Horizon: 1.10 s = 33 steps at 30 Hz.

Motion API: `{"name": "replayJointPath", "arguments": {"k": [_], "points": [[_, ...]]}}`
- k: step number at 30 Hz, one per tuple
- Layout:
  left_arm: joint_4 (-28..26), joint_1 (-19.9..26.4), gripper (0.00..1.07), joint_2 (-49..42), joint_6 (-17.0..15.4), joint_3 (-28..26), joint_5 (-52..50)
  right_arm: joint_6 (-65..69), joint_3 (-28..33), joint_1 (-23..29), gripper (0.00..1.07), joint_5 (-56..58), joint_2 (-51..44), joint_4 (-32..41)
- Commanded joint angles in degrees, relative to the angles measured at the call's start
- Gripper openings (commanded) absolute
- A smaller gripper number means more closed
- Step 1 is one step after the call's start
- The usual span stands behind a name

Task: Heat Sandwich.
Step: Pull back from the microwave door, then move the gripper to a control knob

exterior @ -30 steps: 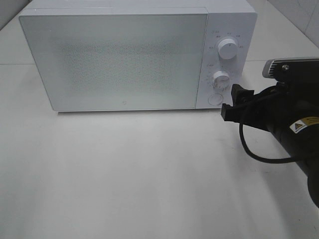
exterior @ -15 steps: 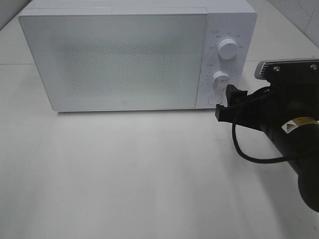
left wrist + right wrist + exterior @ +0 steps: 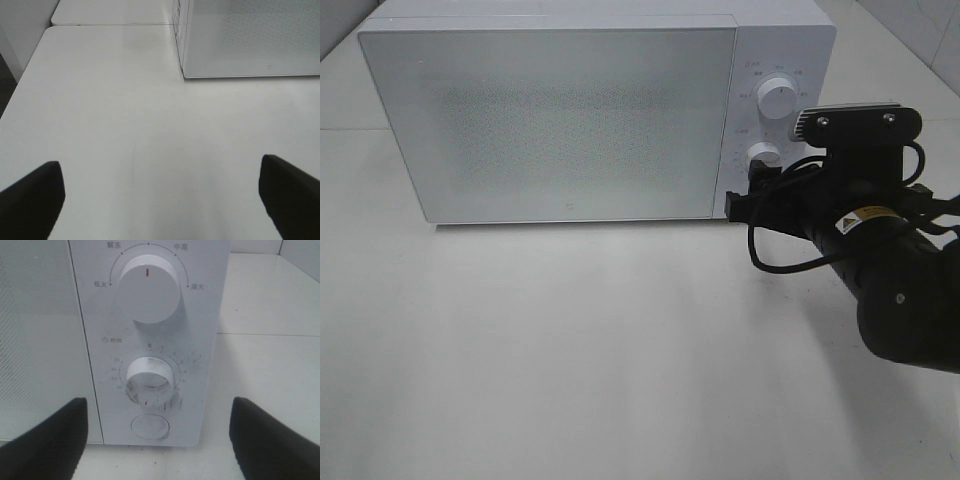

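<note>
1. Table [image 3: 570, 350]: white, with bare surface across the front.
2. Left fingers [image 3: 30, 200]: spread wide, holding nothing, above the bare table. The near left corner of the microwave [image 3: 560, 120] is ahead of them, well apart. This arm doesn't show in the high view.
3. Right arm [image 3: 880, 270]: comes in from the right side and points at the microwave's control panel [image 3: 150, 340].
4. Right fingers [image 3: 45, 445]: spread wide, holding nothing. In the wrist view they sit on either side of the lower panel. In the high view the tips overlap the bottom of the panel; can't tell if they touch it.
5. Round button [image 3: 150, 426]: lowest on the panel, in line between the two fingers.
6. Lower knob [image 3: 150, 380]: just above the button, face scuffed.
7. Upper knob [image 3: 148, 287]: red mark points straight up.
8. Microwave door [image 3: 550, 125]: shut, frosted, nothing readable through it.
9. Sandwich: not seen in any view, so can't tell where it is.
</note>
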Motion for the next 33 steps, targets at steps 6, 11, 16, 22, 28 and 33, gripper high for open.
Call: {"name": "replayJointPath", "arguments": {"k": [6, 11, 16, 22, 28, 33], "points": [[0.11, -0.06, 1.01, -1.55, 0.17, 0.11, -0.46, 0.52, -6.36, -3.61, 0.76, 3.15, 4.93, -4.3], [0.11, -0.06, 1.01, -1.55, 0.17, 0.11, -0.46, 0.52, -9.0, -4.13, 0.76, 3.78, 7.33, -5.33], [0.11, -0.06, 1.01, -1.55, 0.17, 0.11, -0.46, 0.52, -11.29, -4.87, 0.76, 4.18, 9.11, -5.61], [0.11, -0.06, 1.01, -1.55, 0.17, 0.11, -0.46, 0.46, -13.81, -6.25, 0.76, 5.39, 10.89, -6.3], [0.11, -0.06, 1.01, -1.55, 0.17, 0.11, -0.46, 0.52, -13.87, -6.25, 0.72, 5.5, 11.0, -6.7], [0.11, -0.06, 1.01, -1.55, 0.17, 0.11, -0.46, 0.52, -13.87, -6.25, 0.51, 6.76, 11.0, -6.7]]}}
